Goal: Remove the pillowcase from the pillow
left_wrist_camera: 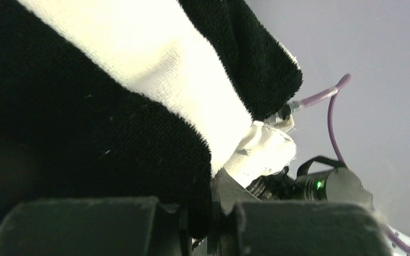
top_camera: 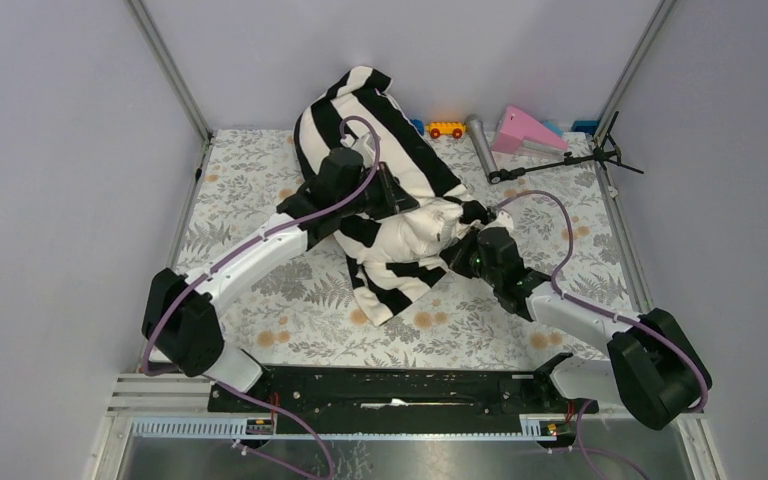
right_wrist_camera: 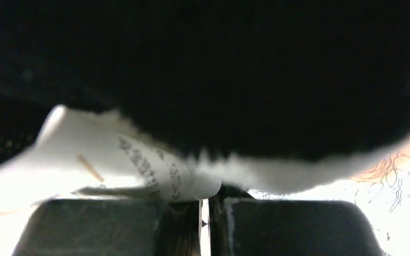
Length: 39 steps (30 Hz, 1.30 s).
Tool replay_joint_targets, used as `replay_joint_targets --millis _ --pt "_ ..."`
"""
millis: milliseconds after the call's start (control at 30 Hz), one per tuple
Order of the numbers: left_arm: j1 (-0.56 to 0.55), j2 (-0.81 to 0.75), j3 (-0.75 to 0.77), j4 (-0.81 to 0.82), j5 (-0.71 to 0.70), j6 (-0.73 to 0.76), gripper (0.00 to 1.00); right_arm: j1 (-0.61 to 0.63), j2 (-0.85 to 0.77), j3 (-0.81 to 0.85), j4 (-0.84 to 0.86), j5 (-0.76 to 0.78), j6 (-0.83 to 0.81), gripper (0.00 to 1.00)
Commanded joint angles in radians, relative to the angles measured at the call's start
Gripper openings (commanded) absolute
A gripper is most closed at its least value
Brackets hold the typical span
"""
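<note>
The black-and-white striped pillowcase (top_camera: 360, 120) lies crumpled across the middle of the table, with one end raised at the back. The cream pillow (top_camera: 422, 232) bulges out of its bunched middle. My left gripper (top_camera: 407, 205) is on the pillowcase just left of the exposed pillow. In the left wrist view it (left_wrist_camera: 197, 213) is barely open at a black stripe of the pillowcase (left_wrist_camera: 85, 122), with the pillow (left_wrist_camera: 261, 149) beyond. My right gripper (top_camera: 468, 243) is at the pillow's right end. In the right wrist view it (right_wrist_camera: 205, 200) is shut at the white pillow fabric and printed tag (right_wrist_camera: 112, 154), under the black pillowcase (right_wrist_camera: 219, 69).
The table has a floral cloth (top_camera: 260, 200). Along the back edge lie a yellow toy car (top_camera: 446, 129), a grey cylinder (top_camera: 482, 143), a pink wedge (top_camera: 526, 130) and a black stand (top_camera: 570, 160). Metal frame posts rise at both back corners.
</note>
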Motion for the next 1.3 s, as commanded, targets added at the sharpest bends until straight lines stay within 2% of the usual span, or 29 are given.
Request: replay_joint_targets --millis 0,67,167,233,333,400,533,667,733,867,1000,1133,1267 --pt "0.005 -0.130 0.067 -0.007 0.080 0.079 0.11 -0.054 -0.009 0.029 0.053 -0.145 -0.189 0.00" --pt "-0.020 -0.149 0.089 -0.134 0.078 0.182 0.19 -0.054 -0.031 0.033 0.133 -0.293 -0.243 0.00" --pt "-0.124 -0.221 0.074 -0.292 -0.107 0.275 0.36 -0.054 -0.049 0.044 0.202 -0.397 -0.240 0.00" --pt "-0.184 -0.292 0.026 -0.329 -0.205 0.285 0.47 -0.054 -0.044 0.074 0.203 -0.442 -0.246 0.00" --pt "-0.253 -0.414 -0.066 -0.337 -0.312 0.281 0.70 -0.054 -0.026 0.110 0.209 -0.475 -0.236 0.00" --pt "-0.295 -0.480 -0.125 -0.337 -0.371 0.283 0.76 -0.053 -0.010 0.130 0.219 -0.487 -0.228 0.00" --pt "-0.387 -0.508 -0.200 -0.336 -0.483 0.279 0.79 -0.053 0.015 0.168 0.227 -0.518 -0.222 0.00" --pt "-0.489 -0.421 -0.192 -0.336 -0.648 0.324 0.85 -0.053 0.006 0.175 0.233 -0.525 -0.218 0.00" --pt "-0.507 -0.378 -0.165 -0.313 -0.698 0.382 0.88 -0.054 -0.008 0.173 0.228 -0.521 -0.216 0.00" --pt "-0.507 -0.290 -0.111 -0.260 -0.770 0.505 0.94 -0.052 -0.033 0.168 0.200 -0.508 -0.219 0.00" --pt "-0.501 -0.183 -0.059 -0.267 -0.863 0.549 0.98 -0.054 -0.056 0.153 0.192 -0.501 -0.215 0.00" --pt "-0.457 -0.116 -0.067 -0.198 -0.814 0.578 0.99 -0.054 -0.056 0.145 0.195 -0.495 -0.203 0.00" --pt "-0.352 -0.086 -0.074 -0.183 -0.801 0.549 0.97 -0.054 -0.061 0.135 0.198 -0.508 -0.185 0.00"
